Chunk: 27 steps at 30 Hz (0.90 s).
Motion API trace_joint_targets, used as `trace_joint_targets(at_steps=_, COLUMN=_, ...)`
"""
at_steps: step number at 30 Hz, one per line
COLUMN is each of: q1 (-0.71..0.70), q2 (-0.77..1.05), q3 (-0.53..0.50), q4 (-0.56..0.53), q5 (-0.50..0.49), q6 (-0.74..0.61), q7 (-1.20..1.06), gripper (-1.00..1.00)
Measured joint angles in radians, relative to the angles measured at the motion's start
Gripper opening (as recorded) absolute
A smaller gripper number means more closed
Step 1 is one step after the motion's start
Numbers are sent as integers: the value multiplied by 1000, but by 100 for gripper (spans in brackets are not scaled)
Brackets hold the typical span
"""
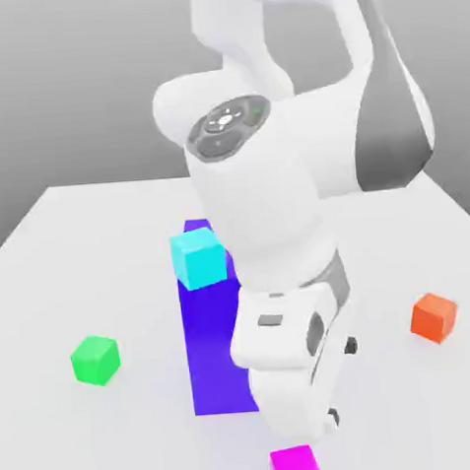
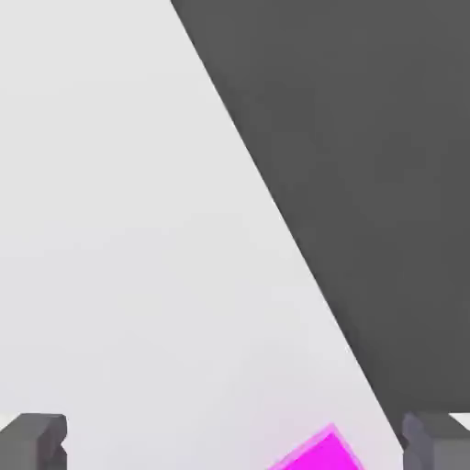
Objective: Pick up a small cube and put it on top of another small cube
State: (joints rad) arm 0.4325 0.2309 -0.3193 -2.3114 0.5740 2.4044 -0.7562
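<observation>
Tool (image 2: 234, 445) spread wide above pink cube (image 1: 296, 465) at near worktop (image 1: 101, 238) edge, nothing gripped; green cube (image 1: 95, 359) well apart on exterior view's left, bare-topped; grasp, lift, carry and stacking all judged outstanding.

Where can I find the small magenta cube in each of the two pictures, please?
Exterior view: the small glossy magenta cube sits at the bottom edge, just below the white arm.
Hand view: it shows at the bottom edge, between the grey fingertips.
Shared landmark: the white table.
</observation>
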Motion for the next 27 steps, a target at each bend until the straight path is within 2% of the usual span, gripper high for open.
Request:
trace_joint_targets(at_steps=7, q1=5, q2=80, q3=8, q4=-22, q5=-82, q6=108, q7=-164, gripper=0)
trace_joint_targets(at_steps=15, q1=49, q2=107, q3=-34, q4=-54, q5=-280, q6=250, q7=-284, gripper=0)
trace_joint_targets(at_steps=19, q1=8, q2=221, q3=23, q4=-28, q5=-232, q6=351, q7=-351, gripper=0)
trace_joint_targets(at_steps=20, q1=-17, q2=251, q3=43, q4=-14, q5=-277, q6=359, q7=-366, gripper=-100)
trace_joint_targets(at_steps=25, q1=-17, q2=251, q3=43, q4=-14, q5=-277, q6=355, q7=-366, gripper=-100)
trace_joint_targets(at_steps=26, q1=-35, q2=257, q3=62, q4=-8, q5=-291, q6=299, q7=-364, gripper=-100)
trace_joint_targets(at_steps=27, q1=-37, q2=251, q3=66, q4=-13, q5=-302, q6=332, q7=-353, gripper=-100)
